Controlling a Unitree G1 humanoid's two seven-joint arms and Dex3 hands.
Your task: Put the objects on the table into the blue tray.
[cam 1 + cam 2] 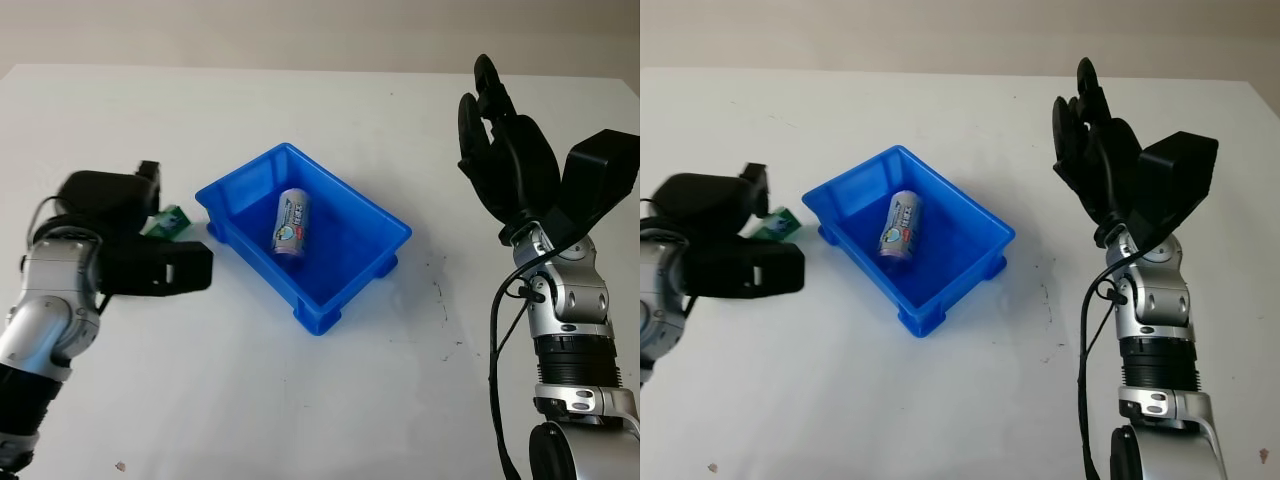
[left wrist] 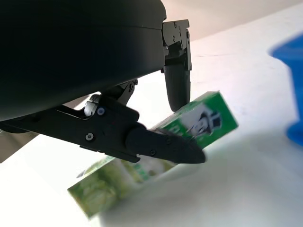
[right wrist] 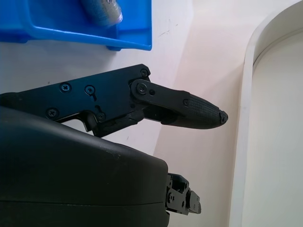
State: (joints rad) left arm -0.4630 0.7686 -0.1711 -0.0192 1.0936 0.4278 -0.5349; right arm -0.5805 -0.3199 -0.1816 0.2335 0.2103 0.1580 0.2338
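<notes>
The left hand [image 1: 150, 262] is beside the green box [image 2: 189, 127] on the counter [image 1: 330, 400], just left of the blue tray [image 1: 385, 222], which already holds a can [image 1: 292, 222]. Next, lifting it across calls for a firm grip. The right hand [image 1: 505, 150] hovers open, far right.

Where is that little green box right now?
The green box sits on the white table just left of the blue tray, at the left hand; the left wrist view shows its fingers near it.
</notes>
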